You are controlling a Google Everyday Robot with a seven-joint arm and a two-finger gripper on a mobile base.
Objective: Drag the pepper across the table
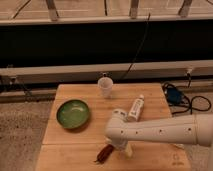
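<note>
The pepper [104, 153], small and dark red, lies on the table [75, 135] near its front edge, left of centre. My white arm reaches in from the right, and my gripper [118, 149] hangs down right beside the pepper, on its right side. One pale finger [128, 150] shows to the right of the pepper, and the arm's end hides the other. The gripper stands open, and whether it touches the pepper I cannot make out.
A green bowl [73, 112] sits on the table's left half. A translucent cup [105, 86] stands at the back centre and a white tube [136, 107] lies right of centre. Cables and a blue object [175, 96] lie on the floor at the right.
</note>
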